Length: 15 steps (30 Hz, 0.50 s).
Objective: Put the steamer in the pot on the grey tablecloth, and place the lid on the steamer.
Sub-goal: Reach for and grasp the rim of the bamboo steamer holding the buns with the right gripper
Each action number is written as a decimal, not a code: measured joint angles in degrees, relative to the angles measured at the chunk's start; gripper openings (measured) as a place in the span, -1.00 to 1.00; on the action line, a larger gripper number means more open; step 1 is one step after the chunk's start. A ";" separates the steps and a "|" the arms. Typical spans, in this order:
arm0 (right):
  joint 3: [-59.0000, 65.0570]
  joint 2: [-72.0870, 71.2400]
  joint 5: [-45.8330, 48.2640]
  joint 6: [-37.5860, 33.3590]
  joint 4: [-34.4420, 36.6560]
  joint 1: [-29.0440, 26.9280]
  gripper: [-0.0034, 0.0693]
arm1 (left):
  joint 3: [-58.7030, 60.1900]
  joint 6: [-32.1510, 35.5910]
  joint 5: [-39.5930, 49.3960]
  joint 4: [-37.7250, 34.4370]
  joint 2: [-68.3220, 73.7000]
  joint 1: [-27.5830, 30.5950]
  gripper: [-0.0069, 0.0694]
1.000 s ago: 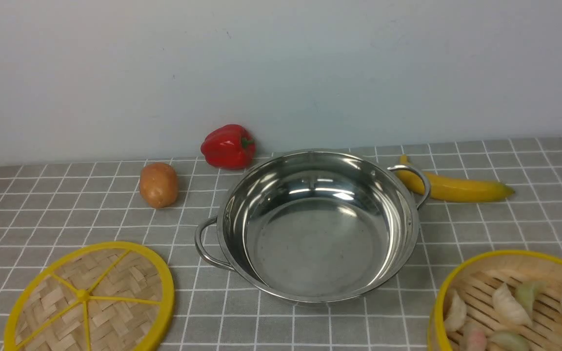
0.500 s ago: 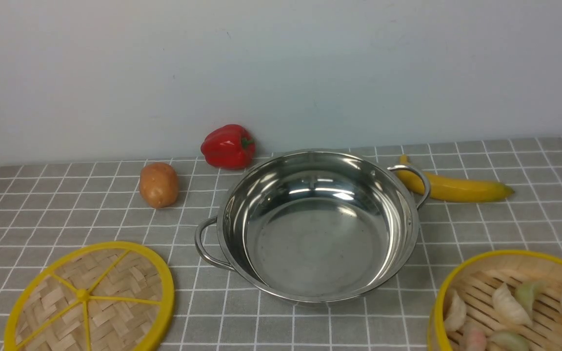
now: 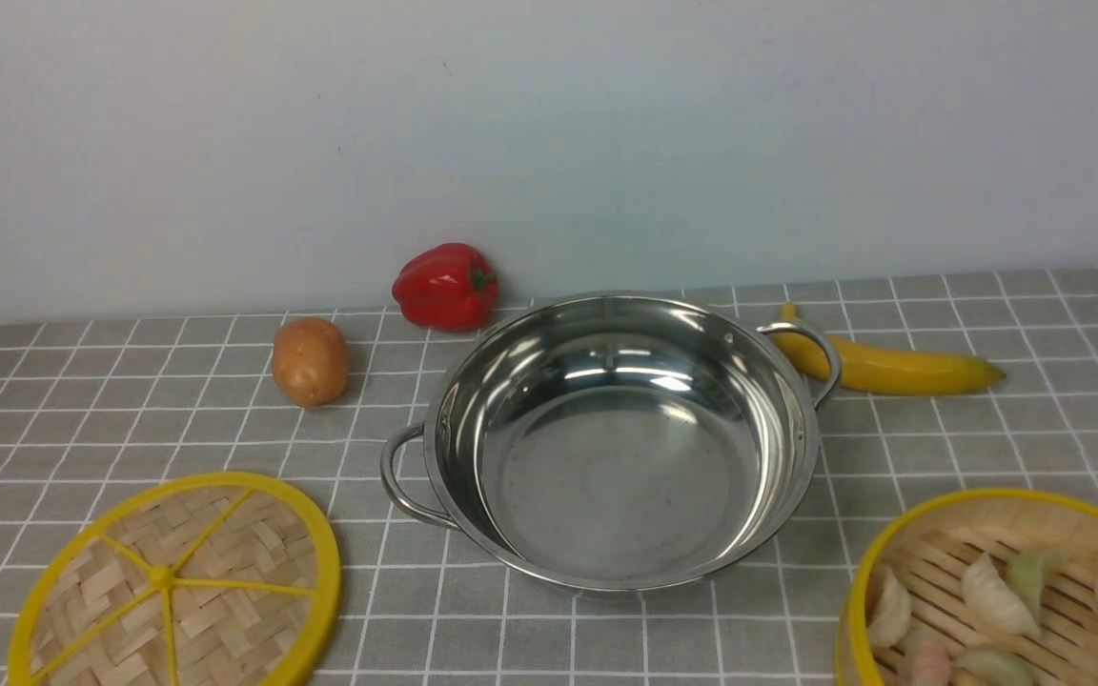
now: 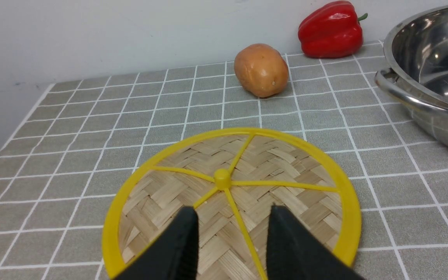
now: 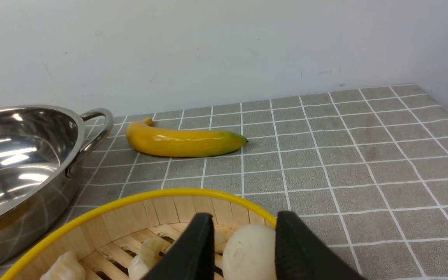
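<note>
Hovering with left gripper (image 4: 231, 210) parted and empty above the lid (image 4: 224, 179), right gripper (image 5: 245, 216) likewise above the steamer (image 5: 161, 192), apparently staged one arm per item. Resting on the grey tablecloth (image 3: 130, 419) either side of the empty pot (image 3: 606, 495), not yet lifted.

Grey tablecloth (image 3: 130, 419) bears pot (image 3: 606, 476), lid (image 3: 177, 581), steamer (image 3: 997, 519), pepper (image 3: 444, 286), potato (image 3: 310, 361), banana (image 3: 892, 370).

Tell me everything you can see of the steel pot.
The pot is wide, shallow, shiny stainless steel with a mirror-like inside and two loop handles on opposite sides. It stands upright and empty at the middle of the grey tablecloth, the only thing that clearly touches it. The banana lies right behind one handle; whether they touch cannot be told.
</note>
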 joint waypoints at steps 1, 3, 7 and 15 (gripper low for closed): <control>0.00 0.00 -0.50 0.23 0.26 0.00 -0.24 | 0.00 0.00 0.00 0.00 0.00 0.00 -0.18; 0.00 0.00 -2.23 1.19 0.93 0.00 -0.24 | 0.00 0.00 0.00 0.00 0.00 0.00 -0.18; -2.85 0.00 -4.80 2.11 2.44 0.00 -0.24 | 0.00 0.00 0.00 0.00 0.00 0.00 -0.18; -18.31 2.79 1.65 2.25 4.32 0.00 -0.24 | 0.00 0.00 0.00 0.00 0.00 0.00 -0.18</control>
